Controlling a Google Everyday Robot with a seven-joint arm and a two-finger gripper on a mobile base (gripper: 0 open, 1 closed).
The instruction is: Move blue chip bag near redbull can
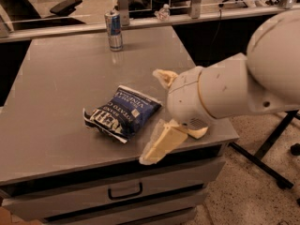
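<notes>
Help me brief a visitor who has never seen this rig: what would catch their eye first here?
The big white rounded robot arm fills the right side, its gripper with pale yellow fingers open at the grey table's front right edge. Just left of it lies the crinkled dark-blue foil chip bag, and the slim silver-and-blue Red Bull can stands upright at the far edge.
</notes>
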